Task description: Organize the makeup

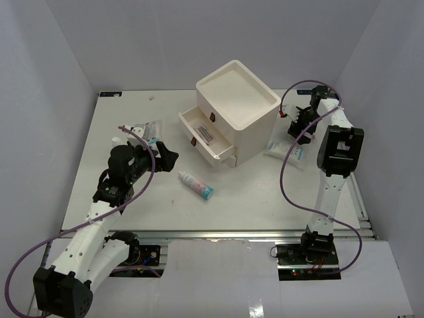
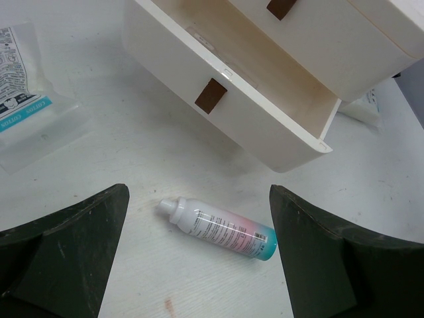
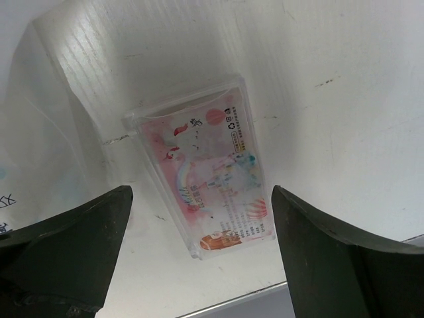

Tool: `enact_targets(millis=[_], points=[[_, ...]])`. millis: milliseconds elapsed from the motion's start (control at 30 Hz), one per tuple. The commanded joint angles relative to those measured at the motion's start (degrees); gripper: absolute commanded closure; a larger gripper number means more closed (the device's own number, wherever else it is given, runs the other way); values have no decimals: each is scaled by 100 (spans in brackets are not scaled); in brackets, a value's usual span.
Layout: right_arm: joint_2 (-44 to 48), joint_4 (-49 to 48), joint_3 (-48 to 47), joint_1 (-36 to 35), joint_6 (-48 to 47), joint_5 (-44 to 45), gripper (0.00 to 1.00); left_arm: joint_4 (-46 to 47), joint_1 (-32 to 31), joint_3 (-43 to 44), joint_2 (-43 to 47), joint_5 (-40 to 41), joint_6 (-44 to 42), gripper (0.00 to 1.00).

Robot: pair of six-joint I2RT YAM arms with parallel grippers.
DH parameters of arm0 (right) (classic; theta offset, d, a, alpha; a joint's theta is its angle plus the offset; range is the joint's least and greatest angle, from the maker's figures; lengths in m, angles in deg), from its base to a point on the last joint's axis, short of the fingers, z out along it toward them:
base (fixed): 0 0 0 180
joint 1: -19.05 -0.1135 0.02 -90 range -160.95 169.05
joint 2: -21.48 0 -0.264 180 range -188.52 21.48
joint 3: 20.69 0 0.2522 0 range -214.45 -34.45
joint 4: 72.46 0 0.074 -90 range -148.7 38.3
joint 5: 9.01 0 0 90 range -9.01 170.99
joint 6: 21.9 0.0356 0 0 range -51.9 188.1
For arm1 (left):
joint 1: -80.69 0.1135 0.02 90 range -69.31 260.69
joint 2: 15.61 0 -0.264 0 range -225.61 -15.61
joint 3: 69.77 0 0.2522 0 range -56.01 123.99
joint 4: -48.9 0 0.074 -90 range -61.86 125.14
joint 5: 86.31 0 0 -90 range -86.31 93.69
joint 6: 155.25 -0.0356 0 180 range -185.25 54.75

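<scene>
A white spray bottle with a pink and teal end [image 1: 196, 184] lies on its side on the table in front of the drawer box. In the left wrist view the bottle [image 2: 218, 228] lies between and below my fingers. My left gripper [image 1: 167, 158] [image 2: 199, 265] is open and empty above it. My right gripper [image 1: 296, 123] [image 3: 199, 258] is open and empty over a flat clear pack with pink print [image 3: 205, 179] lying on the table. Clear sachets with blue print lie at the far left [image 1: 142, 129] [image 2: 26, 109] and to the right of the box [image 1: 286, 150]. No sponges are in view.
The cream drawer box [image 1: 235, 99] stands mid-table with its lower drawer pulled out toward the left arm. A flat printed item lies in that drawer. The table's right edge [image 3: 265, 298] is close to the pink pack.
</scene>
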Motion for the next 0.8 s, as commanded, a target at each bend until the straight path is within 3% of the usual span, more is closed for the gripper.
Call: enact_targets(millis=[0,400,767], points=[[412,-84,-31,43,-187,-168,5,86,18,-15,63,-92,1,2],[-453,319,-761,55,-531,116,2,86,24,-28,16,-47,-4,2],[-844,472,-1229,55,-512,160,6,82,24,-28,-11,-4,-7,2]])
